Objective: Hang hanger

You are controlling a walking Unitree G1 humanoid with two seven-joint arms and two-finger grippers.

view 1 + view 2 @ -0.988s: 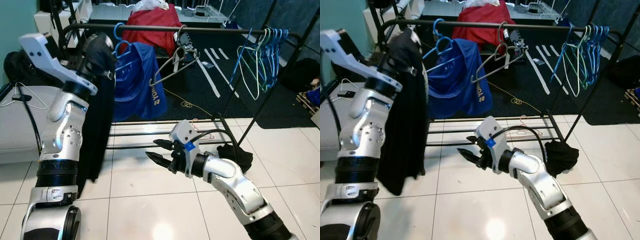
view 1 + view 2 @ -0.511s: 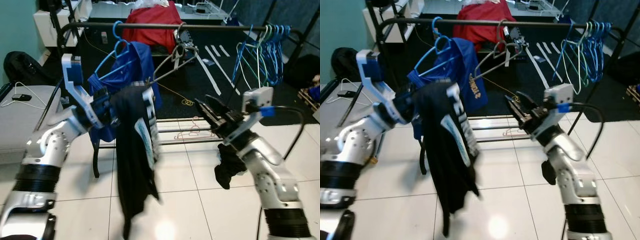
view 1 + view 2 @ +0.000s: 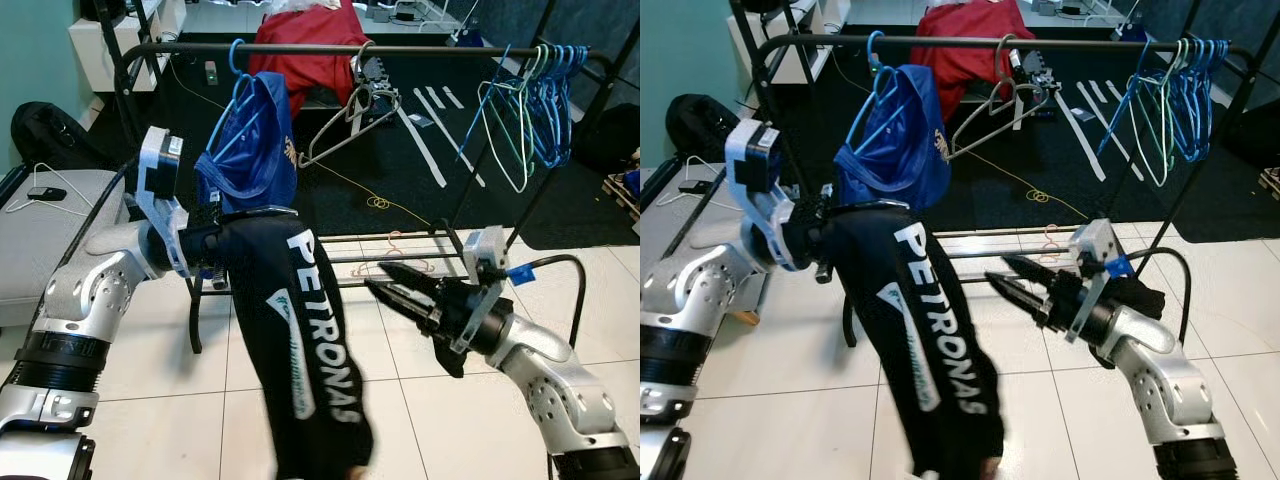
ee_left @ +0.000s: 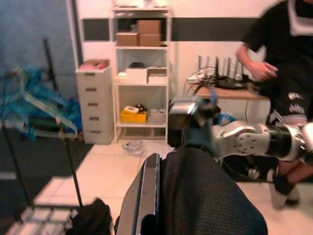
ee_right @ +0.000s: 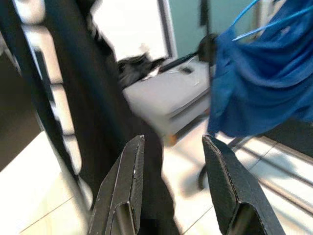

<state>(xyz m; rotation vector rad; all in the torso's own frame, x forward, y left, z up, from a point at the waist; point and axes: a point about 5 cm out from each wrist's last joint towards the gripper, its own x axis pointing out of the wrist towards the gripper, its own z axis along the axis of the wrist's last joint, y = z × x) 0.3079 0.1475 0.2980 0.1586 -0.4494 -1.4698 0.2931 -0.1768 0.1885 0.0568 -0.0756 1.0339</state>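
My left gripper is shut on the top of a black garment printed PETRONAS. The garment hangs slantwise below the rack's top rail; I cannot see a hanger inside it. In the left wrist view the black fabric lies over one finger. My right gripper is open, pointing at the garment from the right, a short gap away. In its wrist view the black cloth lies mostly left of the gap between the fingers. On the rail hang a blue shirt on a blue hanger and an empty grey hanger.
Several blue and green hangers crowd the rail's right end. A red cloth lies behind the rack, a dark bundle by its right leg. A grey couch and black bag sit left. A person stands nearby.
My left arm has come down from the rail with the black garment, which has swung out toward the right. The right gripper shifted at about the same height and now points at the garment.
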